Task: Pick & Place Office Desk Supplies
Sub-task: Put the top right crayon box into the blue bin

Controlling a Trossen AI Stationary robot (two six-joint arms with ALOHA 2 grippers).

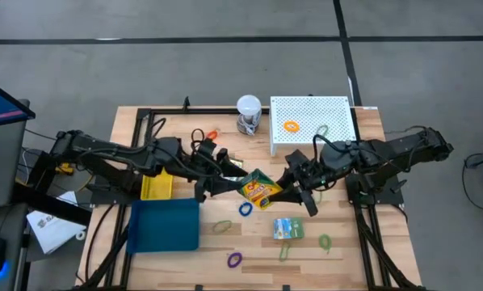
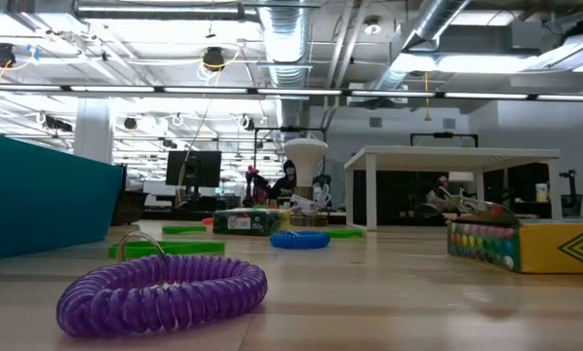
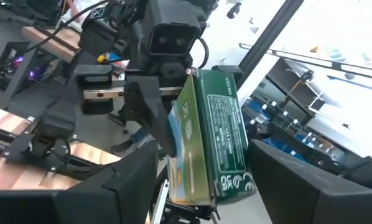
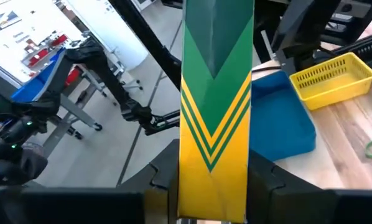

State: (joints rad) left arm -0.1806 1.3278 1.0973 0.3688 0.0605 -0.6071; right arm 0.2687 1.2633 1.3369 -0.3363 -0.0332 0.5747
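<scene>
A green-and-yellow printed packet (image 1: 258,188) hangs above the table's middle between my two arms. My right gripper (image 1: 294,184) comes from the right and is shut on it. My left gripper (image 1: 224,184) comes from the left and is open; its fingers (image 3: 120,183) stand on either side of the packet (image 3: 214,137) without touching it. A second packet (image 1: 288,229) lies flat near the front. Blue (image 1: 245,209), purple (image 1: 234,259) and green (image 1: 325,241) loops lie on the wood. The yellow bin (image 1: 156,186) and blue tray (image 1: 165,226) stand at the left. My right gripper pinches the packet between its two fingers (image 4: 158,180), one on each opposite face, at the packet's end nearest the wrist (image 4: 214,177). The fingers come roughly level from the table's right and lie along the packet. The packet juts left past them, lifted clear of the table.
A white perforated stand (image 1: 310,121) at the back right carries an orange loop (image 1: 291,126). A white ball-topped object (image 1: 249,109) stands beside it. An orange loop (image 1: 212,134) lies at the back left. Bare wood shows along the front edge (image 1: 363,259).
</scene>
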